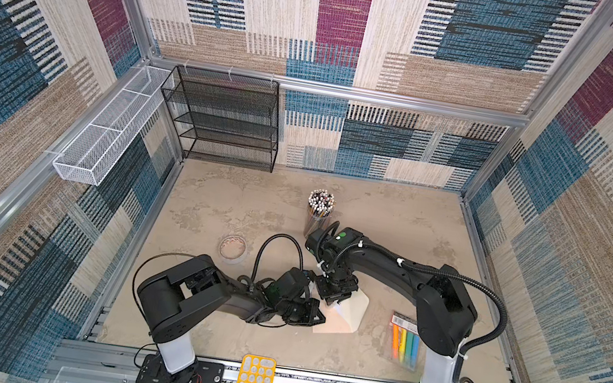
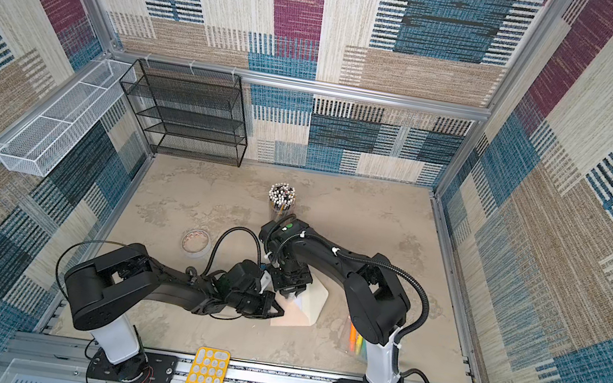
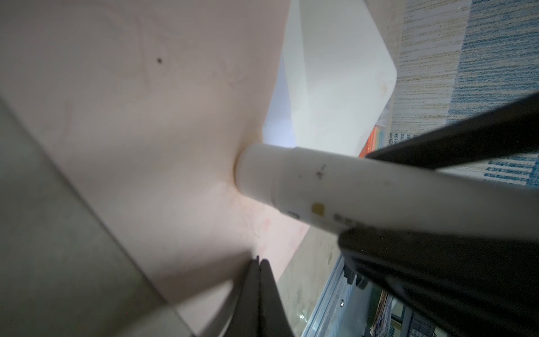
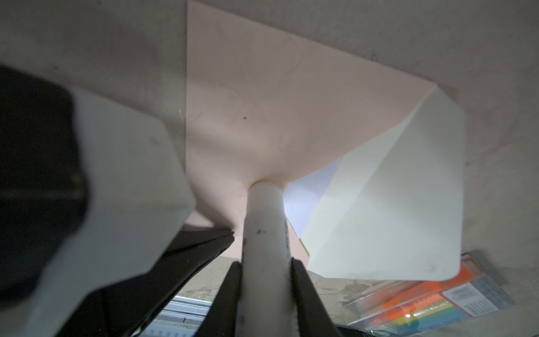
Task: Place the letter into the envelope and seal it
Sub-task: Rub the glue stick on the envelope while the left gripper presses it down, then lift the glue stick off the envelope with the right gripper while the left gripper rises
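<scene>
I see the envelope (image 1: 333,325) lying flap-open on the mottled tan bench (image 1: 236,197), lower middle of both top views, patchwork woven walls (image 1: 490,42) all around. My left gripper (image 3: 258,262) pinches its edge, jaws clenched; my right gripper (image 4: 265,265) grasps a white tube (image 4: 262,227) against it.

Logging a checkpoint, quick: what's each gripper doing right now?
Left gripper: shut, jaws at the envelope edge; grip unclear.
Right gripper: shut on the white glue stick.
</scene>
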